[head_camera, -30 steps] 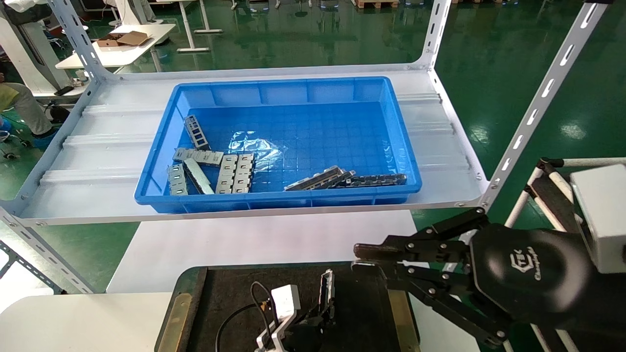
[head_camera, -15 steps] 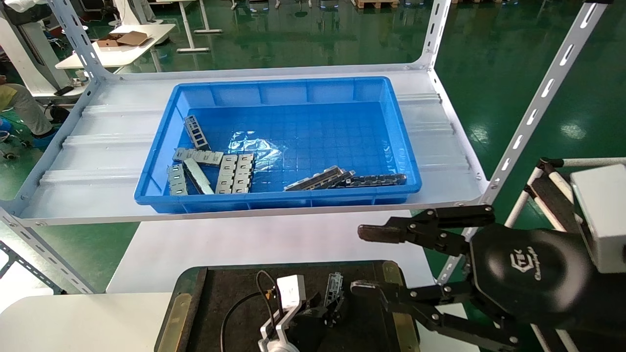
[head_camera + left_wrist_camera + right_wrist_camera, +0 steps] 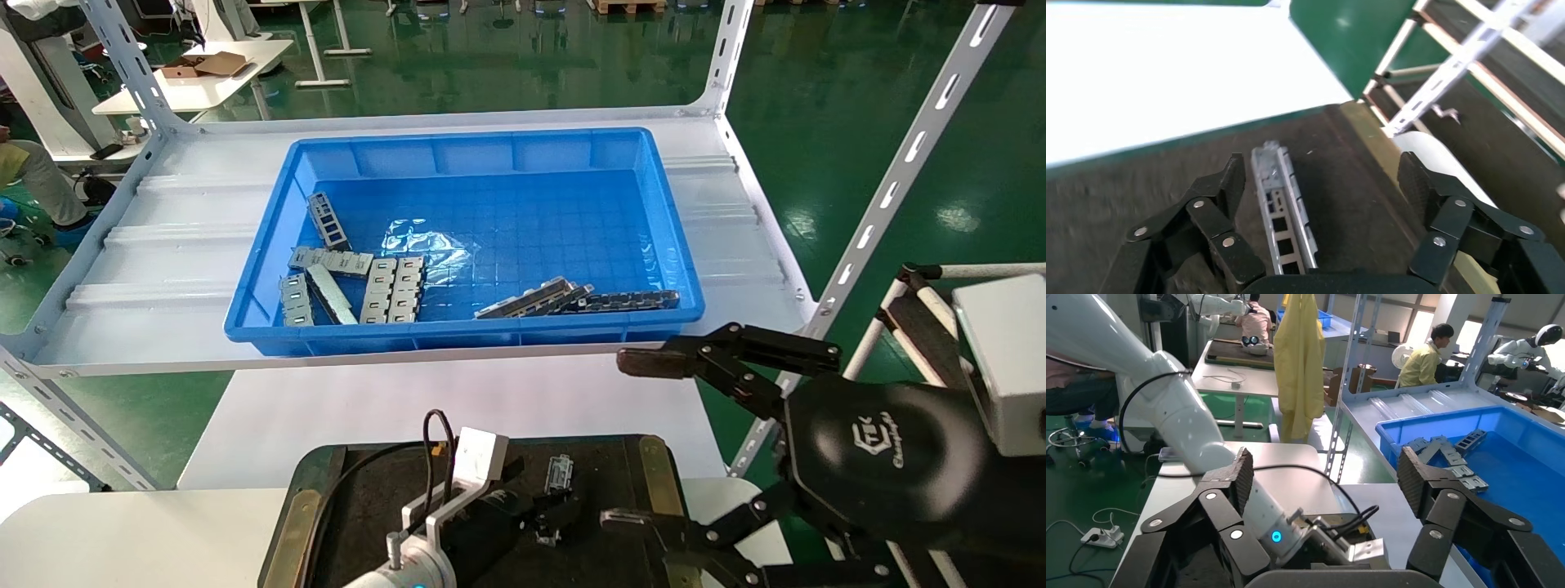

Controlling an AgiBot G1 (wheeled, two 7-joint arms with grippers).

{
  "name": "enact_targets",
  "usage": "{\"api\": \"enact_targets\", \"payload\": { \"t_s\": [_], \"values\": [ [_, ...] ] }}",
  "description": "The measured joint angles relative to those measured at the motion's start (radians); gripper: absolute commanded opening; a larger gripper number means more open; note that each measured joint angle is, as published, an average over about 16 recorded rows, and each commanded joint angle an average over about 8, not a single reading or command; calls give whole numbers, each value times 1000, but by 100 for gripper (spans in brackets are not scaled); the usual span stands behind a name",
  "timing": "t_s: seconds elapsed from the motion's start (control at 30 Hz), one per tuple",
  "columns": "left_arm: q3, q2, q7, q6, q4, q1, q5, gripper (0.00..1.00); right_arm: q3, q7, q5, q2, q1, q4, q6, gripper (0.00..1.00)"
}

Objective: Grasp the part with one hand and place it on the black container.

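The part (image 3: 558, 471), a narrow silver-grey trough, lies flat on the black container (image 3: 609, 478). My left gripper (image 3: 546, 505) is open above it, raised clear of the container floor. In the left wrist view the part (image 3: 1281, 205) lies on the dark floor (image 3: 1346, 156) between the spread fingers (image 3: 1229, 184), close to one and free of both; the gripper (image 3: 1321, 184) holds nothing. My right gripper (image 3: 637, 441) hangs wide open and empty at the container's right edge. Its wrist view (image 3: 1324, 478) looks past its fingers at the left arm (image 3: 1193, 429).
A big blue bin (image 3: 466, 333) stands on the white shelf (image 3: 163, 261) beyond the container, holding several flat silver plates (image 3: 392, 290) and a dark perforated strip (image 3: 629, 300). A slanted shelf upright (image 3: 891, 188) stands at the right. The bin also shows in the right wrist view (image 3: 1511, 459).
The left gripper has opened, let go of the part and risen; the part now lies flat. The right gripper went from shut to wide open.
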Motion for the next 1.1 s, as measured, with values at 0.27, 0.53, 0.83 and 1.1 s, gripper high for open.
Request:
{"api": "enact_targets", "payload": {
  "t_s": [0.27,0.53,0.83,1.1],
  "values": [
    [-63,-145,68,244,-90,-48,91,100,0,0,0,0,0,0,0,100],
    [-163,-244,208,489,-121,-55,100,100,0,0,0,0,0,0,0,100],
    [-279,-318,385,727,-106,-27,17,100,0,0,0,0,0,0,0,100],
    [-325,-348,457,821,-90,-10,-34,100,-1,0,0,0,0,0,0,100]
  ]
}}
